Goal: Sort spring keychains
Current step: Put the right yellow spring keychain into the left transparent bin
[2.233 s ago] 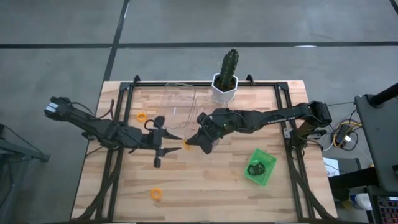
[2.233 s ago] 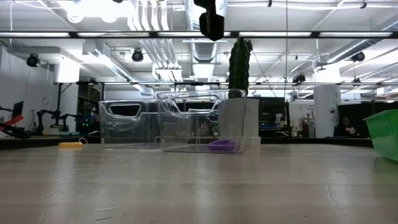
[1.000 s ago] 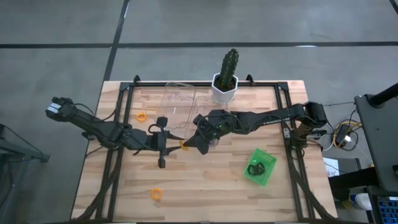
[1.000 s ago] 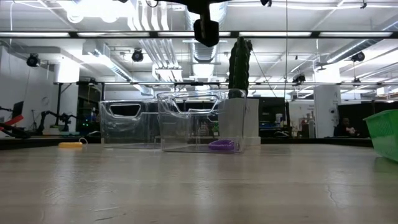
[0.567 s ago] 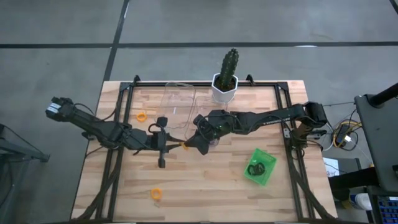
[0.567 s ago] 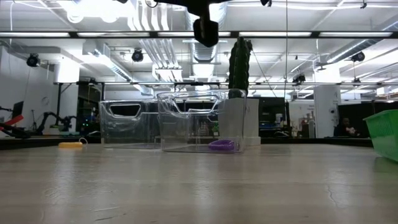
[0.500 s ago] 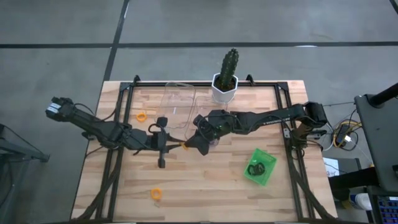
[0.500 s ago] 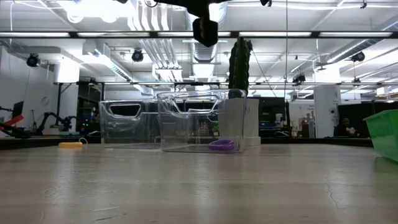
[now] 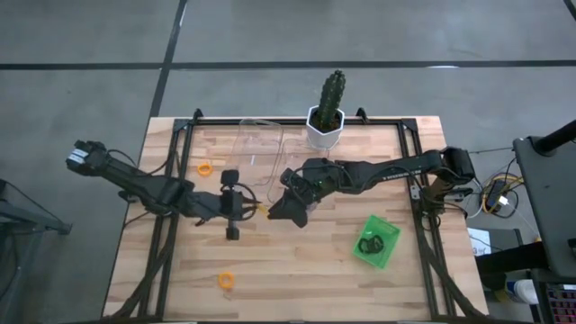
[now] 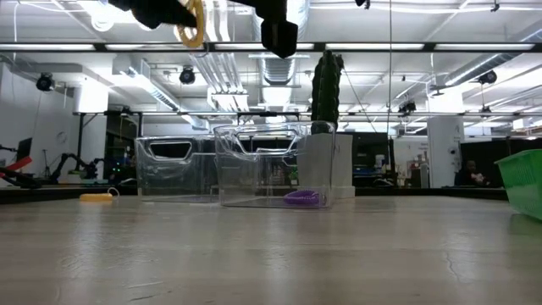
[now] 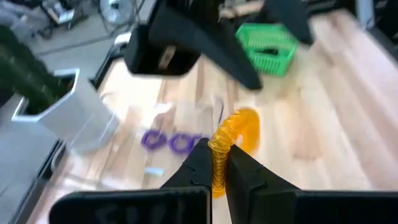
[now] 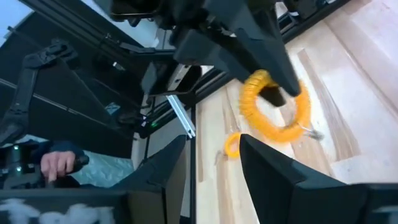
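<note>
Arms mid-table (orange keychain [image 9: 261,208] between)

High cam looks straight down on the pale wooden slatted table [image 9: 297,261]. Low cam sits at tabletop level, facing the tall green cactus in its white pot [image 10: 324,89]. Both wrist cams are close-up; each shows the orange coiled spring keychain [image 11: 235,138].

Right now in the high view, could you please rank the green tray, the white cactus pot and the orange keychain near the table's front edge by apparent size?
1. Green tray, largest.
2. White cactus pot, slightly smaller.
3. Orange keychain, clearly smallest.
</note>
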